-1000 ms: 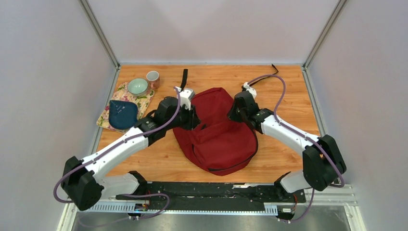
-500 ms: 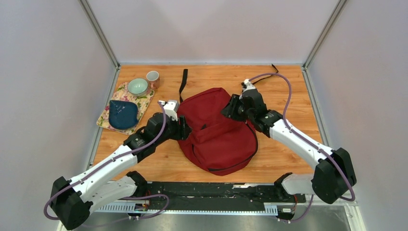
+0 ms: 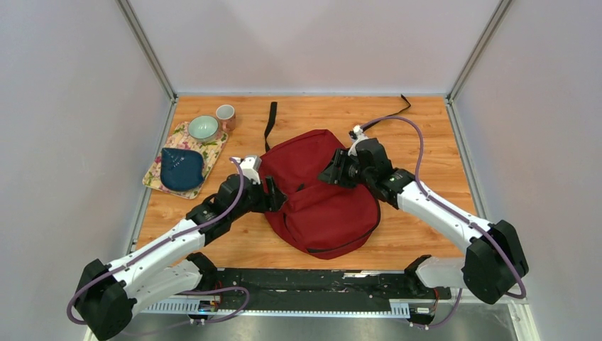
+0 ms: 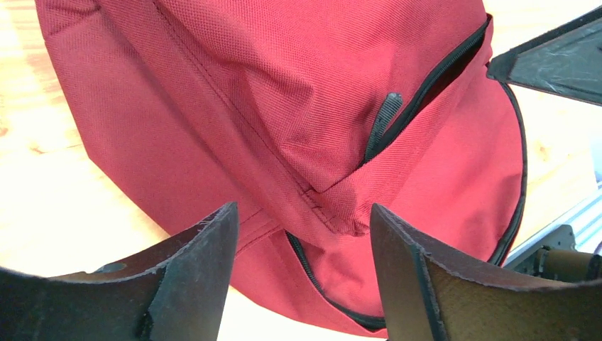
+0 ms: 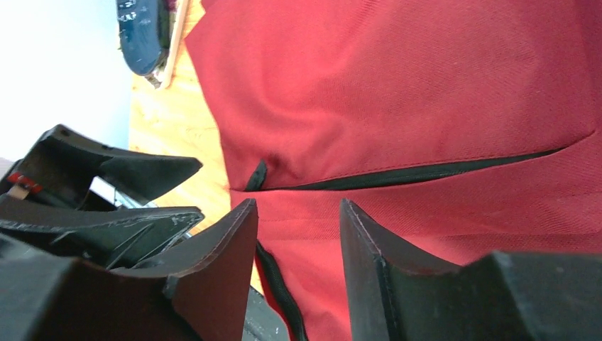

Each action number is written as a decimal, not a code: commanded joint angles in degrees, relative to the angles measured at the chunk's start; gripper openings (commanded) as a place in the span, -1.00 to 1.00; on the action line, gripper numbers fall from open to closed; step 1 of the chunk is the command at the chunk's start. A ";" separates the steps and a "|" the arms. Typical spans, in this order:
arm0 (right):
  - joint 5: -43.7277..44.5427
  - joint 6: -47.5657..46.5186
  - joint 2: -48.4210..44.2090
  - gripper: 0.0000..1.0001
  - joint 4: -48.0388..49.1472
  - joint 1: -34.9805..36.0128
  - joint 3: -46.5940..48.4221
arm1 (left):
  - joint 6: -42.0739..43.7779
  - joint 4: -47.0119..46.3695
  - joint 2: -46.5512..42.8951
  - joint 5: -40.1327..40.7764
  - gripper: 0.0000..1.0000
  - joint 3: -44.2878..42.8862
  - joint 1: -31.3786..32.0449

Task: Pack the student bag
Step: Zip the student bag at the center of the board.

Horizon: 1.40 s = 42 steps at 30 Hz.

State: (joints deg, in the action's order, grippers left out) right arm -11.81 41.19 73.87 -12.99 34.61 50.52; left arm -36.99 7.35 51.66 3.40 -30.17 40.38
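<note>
We cannot see inside the student bag [image 3: 319, 195]. It lies flat in the middle of the table [image 3: 433, 149] with its front pocket zipper [image 5: 426, 174] showing only as a thin dark slit, and the wrist cameras cut off most of its outline. The bag's left edge is partly covered by the left gripper [image 4: 304, 213], whose fingers stand spread with nothing between them, just above the fabric near the zipper pull [image 4: 383, 117]. The right gripper [image 5: 298, 206] hangs over the bag's upper right part, its fingers also parted and pinching nothing. We cannot tell whether either fingertip touches the cloth. To the far left a dark blue pouch [image 3: 180, 169] rests on a floral mat [image 3: 214, 148], with a pale green bowl [image 3: 203, 128] on the mat's far end and a mug [image 3: 226, 116] just beside the bowl. A black strap [image 3: 270, 122] trails from the bag's top toward the back wall, and another dark strap [image 3: 397, 106] curls near the far right corner. Bare wood shows to the right of the bag and along its near side up to the black rail [image 3: 319, 280], while the left arm crosses the wood between the bag and the mat.
</note>
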 commanded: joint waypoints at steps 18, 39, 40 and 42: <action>-3.83 -1.20 -4.78 0.51 -0.80 0.63 0.80 | -5.99 -2.70 -8.50 3.71 0.75 4.33 -1.88; -4.01 0.73 -2.85 0.48 0.78 2.65 1.25 | -11.08 -14.20 -4.64 -0.75 0.75 9.34 -2.15; -3.92 0.73 -2.59 0.48 0.86 2.74 1.42 | -11.52 -15.34 -4.20 -1.11 0.75 9.78 -2.15; -3.92 0.74 -2.06 0.47 1.13 2.74 1.77 | -12.83 -18.51 -2.36 -2.08 0.75 10.13 -2.15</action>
State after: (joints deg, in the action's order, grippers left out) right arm -15.16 41.39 70.83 -14.24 36.97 49.65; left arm -46.57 -2.37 47.33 3.79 -20.64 38.54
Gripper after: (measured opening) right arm 0.740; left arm 0.873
